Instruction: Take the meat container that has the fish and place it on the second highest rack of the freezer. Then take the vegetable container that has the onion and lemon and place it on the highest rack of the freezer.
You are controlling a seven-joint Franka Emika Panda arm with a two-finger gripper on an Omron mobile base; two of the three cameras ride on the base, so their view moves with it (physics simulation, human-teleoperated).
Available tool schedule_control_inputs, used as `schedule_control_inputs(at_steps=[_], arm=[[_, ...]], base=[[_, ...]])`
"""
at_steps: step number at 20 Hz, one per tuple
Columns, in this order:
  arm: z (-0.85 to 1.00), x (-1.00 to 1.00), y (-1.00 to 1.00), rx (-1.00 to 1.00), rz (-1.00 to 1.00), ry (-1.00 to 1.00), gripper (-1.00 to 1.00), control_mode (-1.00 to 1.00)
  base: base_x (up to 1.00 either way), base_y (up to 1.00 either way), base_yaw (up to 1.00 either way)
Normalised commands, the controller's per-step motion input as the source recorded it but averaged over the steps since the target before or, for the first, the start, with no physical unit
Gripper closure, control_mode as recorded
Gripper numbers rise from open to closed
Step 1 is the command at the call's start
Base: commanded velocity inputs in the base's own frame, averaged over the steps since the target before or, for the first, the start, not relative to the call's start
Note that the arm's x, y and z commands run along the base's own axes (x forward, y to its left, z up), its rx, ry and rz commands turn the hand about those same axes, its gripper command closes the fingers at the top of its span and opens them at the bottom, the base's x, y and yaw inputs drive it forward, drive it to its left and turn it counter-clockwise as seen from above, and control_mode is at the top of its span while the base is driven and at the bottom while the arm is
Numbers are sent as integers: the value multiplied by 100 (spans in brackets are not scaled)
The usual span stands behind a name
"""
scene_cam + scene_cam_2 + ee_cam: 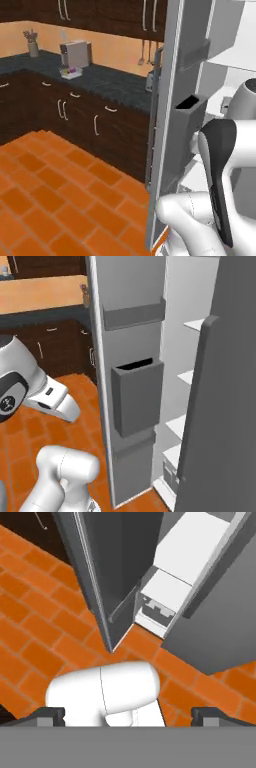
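my end effector [128, 714] spread wide, empty, aimed at floor by freezer door [132, 381] | vegetable container [70, 73] on far surface near front edge, fish tray unseen | risk: arm clips door swinging out

You are in a home kitchen: dark wood cabinets [75, 107] run under a dark stone table [107, 82], more cabinets hang above, orange tiles [55, 200] cover the floor, a toaster [75, 53] and utensil jar [32, 46] stand by the wall, and a tall grey freezer [200, 401] stands open, door [132, 381] fitted with bins.
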Motion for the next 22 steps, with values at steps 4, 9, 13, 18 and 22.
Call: schedule_control_inputs(at_steps=[4, 9, 13, 18, 22], arm=[[0, 0, 0, 0, 0, 0, -100, 100], [0, 0, 0, 0, 0, 0, -100, 100], [0, 0, 0, 0, 0, 0, -100, 100], [0, 0, 0, 0, 0, 0, -100, 100], [0, 0, 0, 0, 0, 0, -100, 100]], base=[[-8, 12, 100], [5, 31, 88], [82, 15, 57], [100, 0, 18], [100, 0, 2]])
